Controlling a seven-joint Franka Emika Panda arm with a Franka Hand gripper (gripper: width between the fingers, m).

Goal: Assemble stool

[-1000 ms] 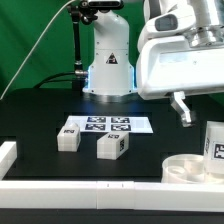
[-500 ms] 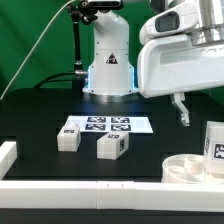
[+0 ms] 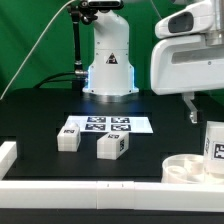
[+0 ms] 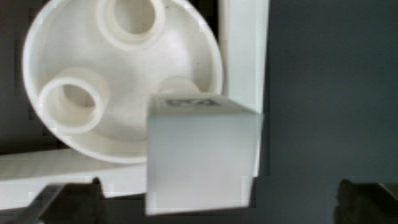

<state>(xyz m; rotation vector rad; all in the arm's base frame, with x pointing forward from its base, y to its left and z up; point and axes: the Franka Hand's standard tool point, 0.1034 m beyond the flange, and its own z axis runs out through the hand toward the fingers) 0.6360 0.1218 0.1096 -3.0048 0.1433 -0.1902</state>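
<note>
The round white stool seat [image 3: 188,168] lies at the front of the exterior view's right. A white leg [image 3: 213,140] with a tag stands upright at its right side. Two more tagged legs [image 3: 68,137] [image 3: 112,146] lie on the black table in front of the marker board [image 3: 107,125]. My gripper [image 3: 192,112] hangs above the seat and the upright leg, apart from both. In the wrist view the seat [image 4: 107,80] shows two holes and the leg [image 4: 201,150] sits between my spread dark fingertips [image 4: 63,200]. The gripper [image 4: 214,208] is open and empty.
The robot's white base [image 3: 108,60] stands at the back centre in front of a green screen. A long white rail [image 3: 80,187] runs along the table's front edge, with a short white block [image 3: 6,152] at the left.
The arm and gripper have moved toward the exterior view's right, closer above the upright leg. The legs and the seat have not moved.
</note>
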